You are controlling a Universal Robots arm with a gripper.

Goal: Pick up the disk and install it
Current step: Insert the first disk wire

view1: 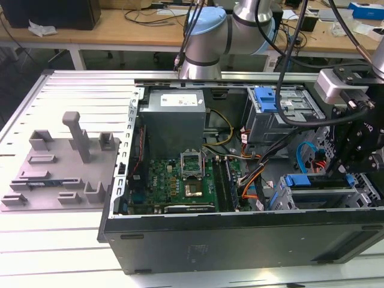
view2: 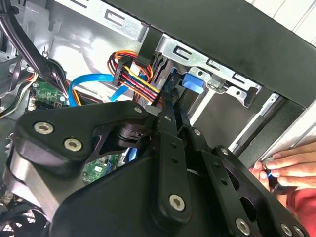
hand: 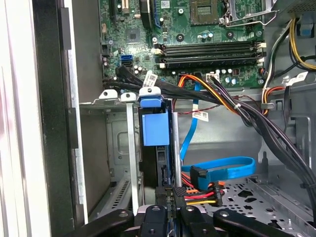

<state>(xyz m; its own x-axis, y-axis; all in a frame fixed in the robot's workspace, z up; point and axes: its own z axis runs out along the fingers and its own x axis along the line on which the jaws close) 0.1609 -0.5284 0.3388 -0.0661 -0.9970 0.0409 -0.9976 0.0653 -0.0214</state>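
The disk [hand: 155,129] stands on edge in the drive cage [hand: 116,148] at the front of the open computer case [view1: 180,240], beside the motherboard [hand: 207,29]. The gripper [hand: 169,205] sits at its near edge, fingers pressed narrowly around it. A person's hand [view2: 286,170] rests at the case's outer side.

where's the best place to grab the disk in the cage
Probably the disk is best pinched across its flat faces at the narrow edge facing the case opening, coming straight in from that open side. It stands on edge in the cage, whose walls flank its faces.
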